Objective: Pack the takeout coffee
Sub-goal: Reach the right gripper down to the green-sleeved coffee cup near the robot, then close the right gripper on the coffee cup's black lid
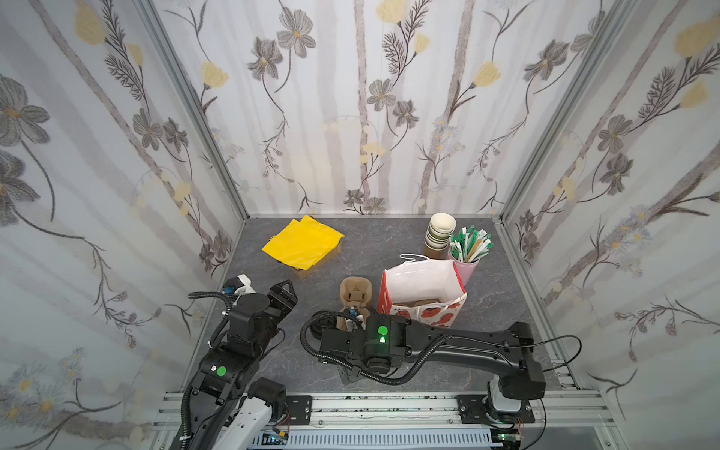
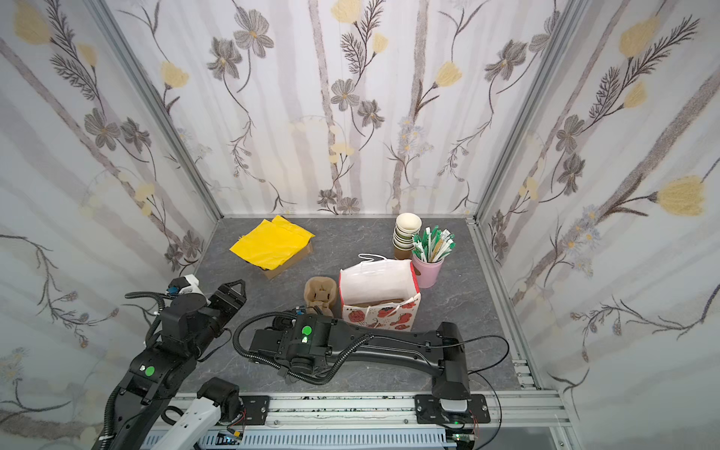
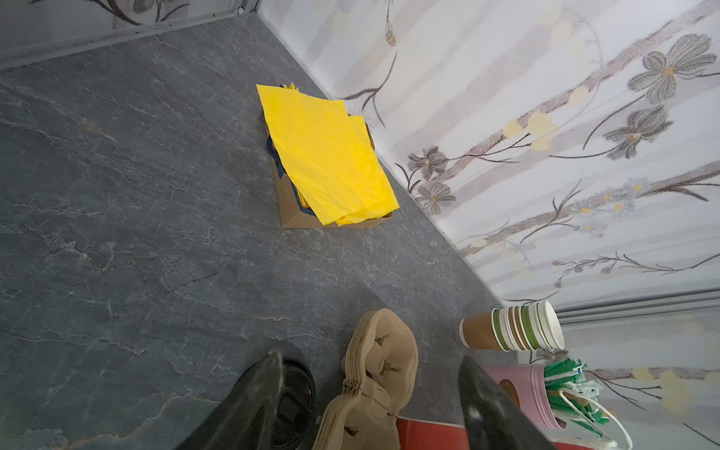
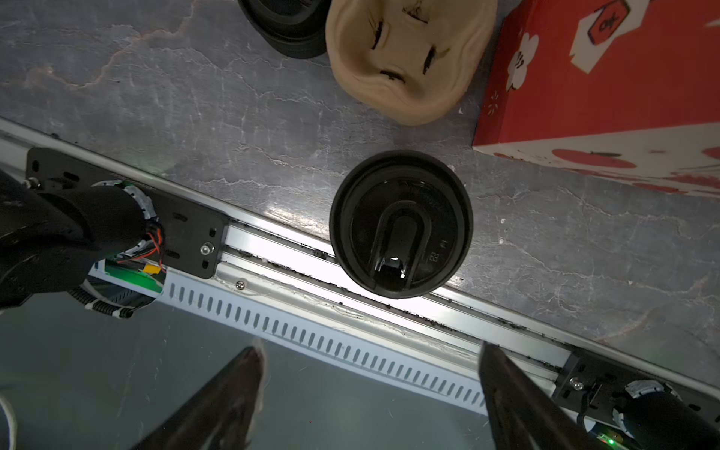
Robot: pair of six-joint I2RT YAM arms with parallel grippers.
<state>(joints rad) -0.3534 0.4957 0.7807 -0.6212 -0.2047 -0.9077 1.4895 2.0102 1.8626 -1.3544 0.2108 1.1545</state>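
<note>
Nearest, by the front rail (image 4: 272, 249), the right gripper (image 4: 370, 348) hangs with its jaws spread wide and nothing between them. Just past its fingertips the takeout coffee (image 4: 401, 224) stands upright near the front edge of the grey table (image 1: 495, 311). It is seen from above, so only its black sip lid shows, and in both top views the right arm hides it. Beyond it lie a short pile of black lids (image 4: 288, 27), a stack of tan pulp carriers (image 4: 409, 58) and the red-and-white paper bag (image 1: 422, 292), which stands open. The left gripper (image 3: 370, 358), off to the left, is likewise open and empty. Farther back stand a pink cup (image 1: 465, 269) of wrapped sticks and stacked paper cups (image 1: 440, 233). At the back, yellow paper (image 1: 304, 241) covers a cardboard box (image 3: 290, 210).
</note>
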